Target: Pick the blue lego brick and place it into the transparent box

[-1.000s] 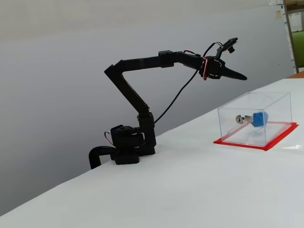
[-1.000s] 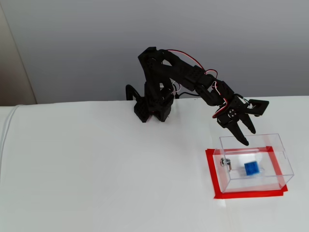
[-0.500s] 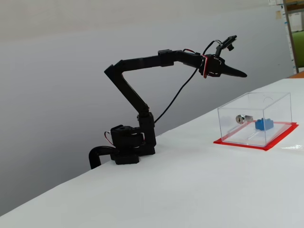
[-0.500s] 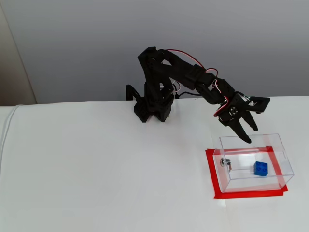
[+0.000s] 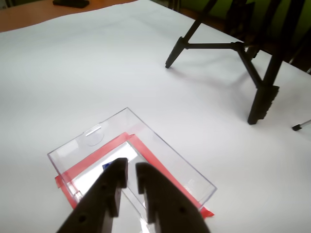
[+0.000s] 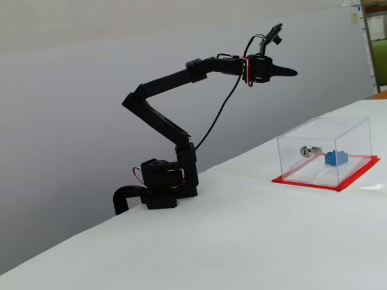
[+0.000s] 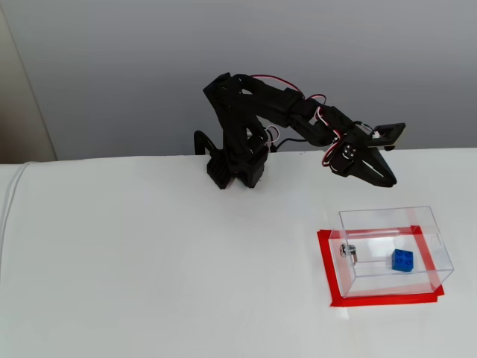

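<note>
The blue lego brick (image 6: 335, 158) lies inside the transparent box (image 6: 338, 130) on its red base sheet, as a fixed view from above (image 7: 403, 259) also shows. In the wrist view only a blue sliver of it (image 5: 108, 165) shows beside my left finger. The box (image 7: 387, 216) also holds a small silver lock part (image 7: 348, 251). My gripper (image 6: 295, 72) hangs in the air above and behind the box, empty, with its jaws nearly together. In the wrist view the gripper (image 5: 131, 170) looks down over the box (image 5: 160, 141).
A black tripod (image 5: 252, 63) stands on the white table at the far right of the wrist view. A dark object (image 5: 71, 3) lies on the wooden surface at the top left. The arm's base (image 7: 235, 168) sits at the table's back edge.
</note>
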`<action>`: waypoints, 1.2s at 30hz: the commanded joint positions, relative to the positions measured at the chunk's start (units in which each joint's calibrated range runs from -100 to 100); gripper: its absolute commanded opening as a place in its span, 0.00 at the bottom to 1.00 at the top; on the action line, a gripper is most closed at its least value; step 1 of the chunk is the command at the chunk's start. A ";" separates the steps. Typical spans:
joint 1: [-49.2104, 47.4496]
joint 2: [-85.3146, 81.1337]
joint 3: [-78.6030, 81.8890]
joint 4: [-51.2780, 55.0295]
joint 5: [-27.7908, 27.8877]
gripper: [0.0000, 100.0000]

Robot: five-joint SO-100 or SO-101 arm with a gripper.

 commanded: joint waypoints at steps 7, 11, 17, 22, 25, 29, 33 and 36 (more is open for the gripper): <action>18.65 -29.59 18.16 -0.58 0.09 0.02; 27.08 -40.88 26.03 -0.58 0.09 0.02; 36.39 -50.72 32.26 1.42 0.09 0.02; 41.94 -53.09 32.72 11.61 0.14 0.02; 44.97 -53.18 33.35 16.39 0.45 0.02; 49.33 -53.26 39.68 17.44 0.56 0.02; 53.40 -53.35 46.64 17.26 0.56 0.02; 55.91 -55.81 52.07 17.26 0.56 0.01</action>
